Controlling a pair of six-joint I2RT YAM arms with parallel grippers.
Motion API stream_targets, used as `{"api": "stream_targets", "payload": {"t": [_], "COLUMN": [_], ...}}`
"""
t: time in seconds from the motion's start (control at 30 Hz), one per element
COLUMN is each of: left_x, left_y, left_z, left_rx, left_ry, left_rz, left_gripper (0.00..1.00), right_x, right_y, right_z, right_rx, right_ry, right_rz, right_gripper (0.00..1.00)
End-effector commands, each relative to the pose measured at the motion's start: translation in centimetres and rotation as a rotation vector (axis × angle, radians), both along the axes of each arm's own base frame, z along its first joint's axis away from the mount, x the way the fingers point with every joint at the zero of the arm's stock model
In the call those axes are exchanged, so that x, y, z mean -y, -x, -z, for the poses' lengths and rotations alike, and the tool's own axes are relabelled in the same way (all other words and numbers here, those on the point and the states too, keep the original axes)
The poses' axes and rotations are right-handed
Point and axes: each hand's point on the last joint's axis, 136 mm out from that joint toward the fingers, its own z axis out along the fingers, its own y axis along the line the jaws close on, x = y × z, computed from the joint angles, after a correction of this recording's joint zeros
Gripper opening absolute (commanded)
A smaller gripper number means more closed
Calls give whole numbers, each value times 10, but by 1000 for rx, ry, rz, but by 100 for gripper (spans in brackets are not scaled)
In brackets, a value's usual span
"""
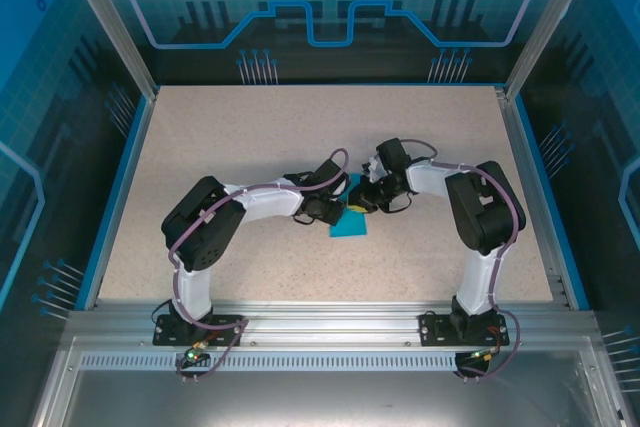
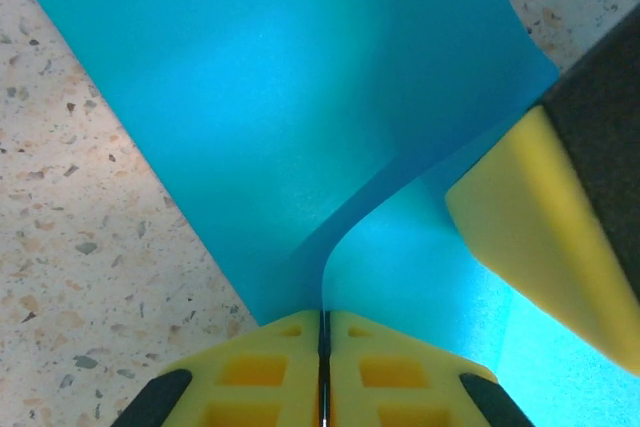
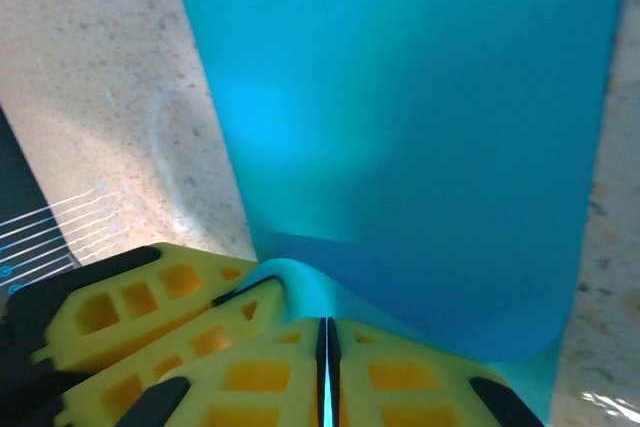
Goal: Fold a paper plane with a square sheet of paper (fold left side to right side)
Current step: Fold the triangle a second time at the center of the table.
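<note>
The square sheet of paper is teal-blue and lies on the speckled table, with its upper edge lifted between the two grippers. My left gripper is shut on a curled-up edge of the sheet. My right gripper is shut on the sheet too, with a thin teal line showing between its pads. The two grippers meet tip to tip over the paper, left gripper and right gripper. A right gripper finger juts in beside the left one. The paper plane is out of view.
A dark blue border strip rims the speckled table. Metal posts and printed blue panels stand around it. An aluminium rail carrying both arm bases runs along the near edge.
</note>
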Motion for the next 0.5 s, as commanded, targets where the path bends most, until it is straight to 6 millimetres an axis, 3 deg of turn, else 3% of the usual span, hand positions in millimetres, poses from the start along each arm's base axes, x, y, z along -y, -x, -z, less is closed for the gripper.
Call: {"api": "stream_targets", "payload": {"t": [0.0,0.33,0.47], "left_x": [-3,-2,-1], "left_y": [5,4,1], "left_z": [15,10,-4], "left_rx": [-45,-40,-16], "left_ry": [-10,-6,5], "left_rz": [-4,3,0], "left_gripper": [11,13,21], "right_x": [2,17,23], "right_y": [11,20,26], "right_z": [12,29,39], "right_rx": [-44,-74,-100], "right_ry": [59,165,197], "right_rz": [-32,-58,-58], "right_gripper": [12,12,12]}}
